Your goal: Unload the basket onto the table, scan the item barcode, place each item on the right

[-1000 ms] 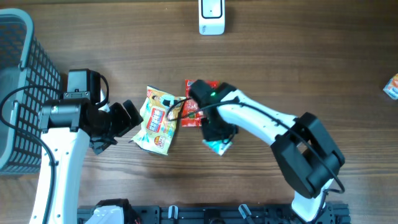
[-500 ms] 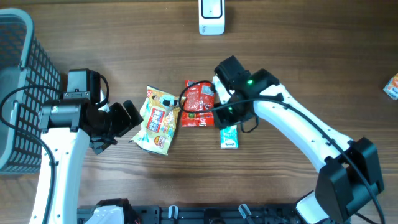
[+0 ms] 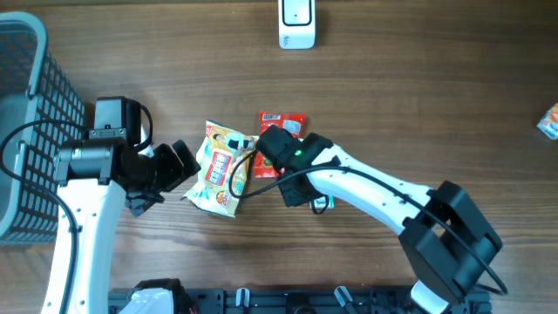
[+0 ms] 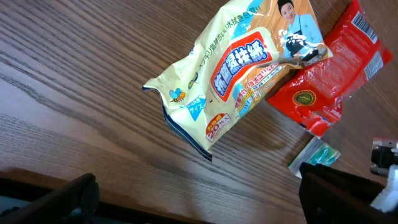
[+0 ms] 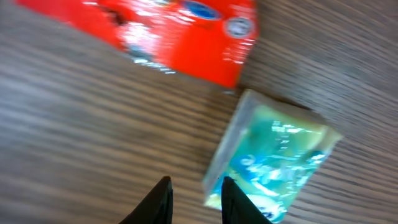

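Observation:
Three packets lie mid-table: a yellow snack bag (image 3: 222,167) (image 4: 239,71), a red packet (image 3: 283,125) (image 4: 329,81) (image 5: 174,37) with a barcode at its far end, and a small green packet (image 3: 322,203) (image 5: 273,162). My right gripper (image 5: 196,194) hovers low over the green packet's left edge. It is narrowly open, with bare wood between its fingertips, and its right fingertip (image 5: 235,198) overlaps the packet's corner. My left gripper (image 4: 199,202) (image 3: 179,166) stands wide open and empty just left of the yellow bag. The white scanner (image 3: 296,24) sits at the far edge.
A grey wire basket (image 3: 26,131) stands at the left edge of the table. A small orange item (image 3: 549,120) lies at the far right. Bare wood lies between the packets and the scanner.
The right arm swung up and right off the green packet, then came back down-left over it. Its jaws went from shut to slightly parted. The left arm has not moved.

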### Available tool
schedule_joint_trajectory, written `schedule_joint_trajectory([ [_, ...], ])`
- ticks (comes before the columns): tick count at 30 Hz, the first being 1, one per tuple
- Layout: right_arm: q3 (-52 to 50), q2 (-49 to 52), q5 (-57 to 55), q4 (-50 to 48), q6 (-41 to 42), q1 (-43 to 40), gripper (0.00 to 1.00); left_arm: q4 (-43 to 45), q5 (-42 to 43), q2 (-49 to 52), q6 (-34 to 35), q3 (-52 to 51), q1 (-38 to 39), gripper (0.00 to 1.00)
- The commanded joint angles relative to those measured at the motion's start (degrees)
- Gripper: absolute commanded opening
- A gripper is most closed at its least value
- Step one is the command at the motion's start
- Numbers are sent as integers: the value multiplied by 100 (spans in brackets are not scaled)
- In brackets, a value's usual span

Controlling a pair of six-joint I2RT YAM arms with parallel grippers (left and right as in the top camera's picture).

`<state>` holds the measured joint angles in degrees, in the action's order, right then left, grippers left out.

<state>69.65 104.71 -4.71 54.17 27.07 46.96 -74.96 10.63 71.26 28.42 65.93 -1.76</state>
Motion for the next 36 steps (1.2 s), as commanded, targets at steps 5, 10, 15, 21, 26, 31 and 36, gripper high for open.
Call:
schedule_joint_trajectory([
  [5,-260,181,-629,-13,138,17,29,0,66,0,55,-15,15,100],
  [10,-267,184,-828,-39,118,17,29,0,66,0,55,-15,15,100],
  [15,-267,186,-785,-87,4,17,30,0,66,0,55,-15,15,100],
  [21,-267,197,-509,-177,-2,61,29,0,66,0,55,-15,15,100],
  [26,-267,503,-737,-151,15,66,30,0,66,0,57,-15,15,100],
  [31,-267,896,-737,-85,4,66,30,0,66,0,55,-15,15,100],
  [36,-236,920,-737,22,-7,66,28,0,66,0,55,-15,15,100],
])
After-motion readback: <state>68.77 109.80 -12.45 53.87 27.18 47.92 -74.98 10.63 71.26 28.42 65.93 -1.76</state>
